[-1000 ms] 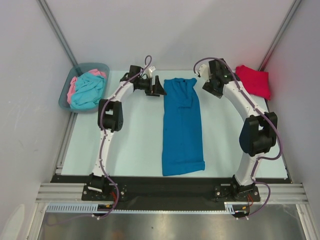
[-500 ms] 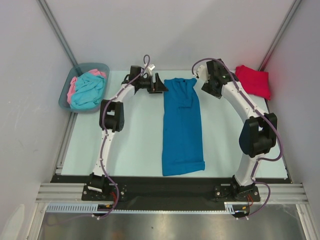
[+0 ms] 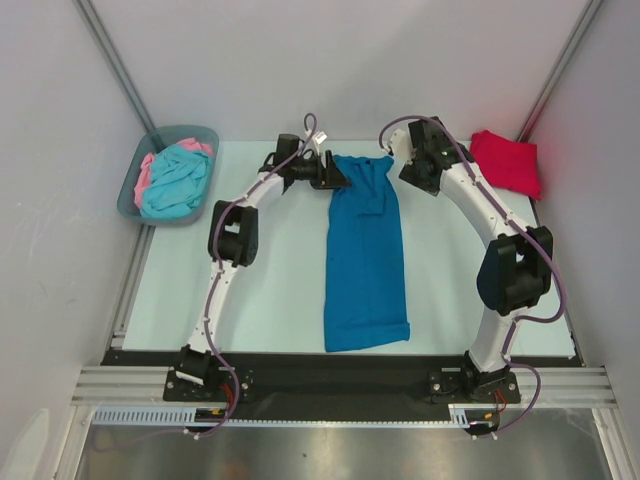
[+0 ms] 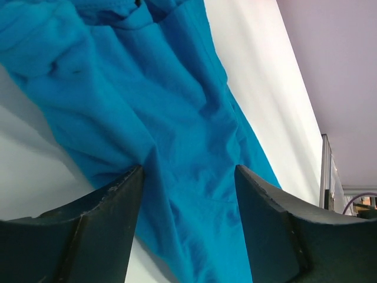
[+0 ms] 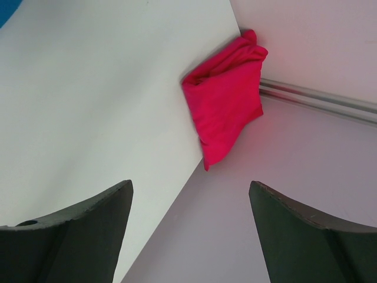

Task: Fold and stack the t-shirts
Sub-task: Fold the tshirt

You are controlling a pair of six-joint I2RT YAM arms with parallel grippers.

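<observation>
Pale table (image 3: 260, 290) between white walls (image 3: 300, 70) carries the deep blue t-shirt (image 3: 366, 250), lying as a long strip in the middle. The left gripper (image 4: 188, 177) straddles its far left corner, jaws apart around the cloth; it should pinch all layers together. The right gripper (image 5: 189, 188) gapes empty near the red t-shirt (image 3: 507, 162), far right.

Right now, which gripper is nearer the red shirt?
Right. The right gripper hangs left of the red shirt, not touching; the left gripper is farther left, at the blue shirt.
</observation>
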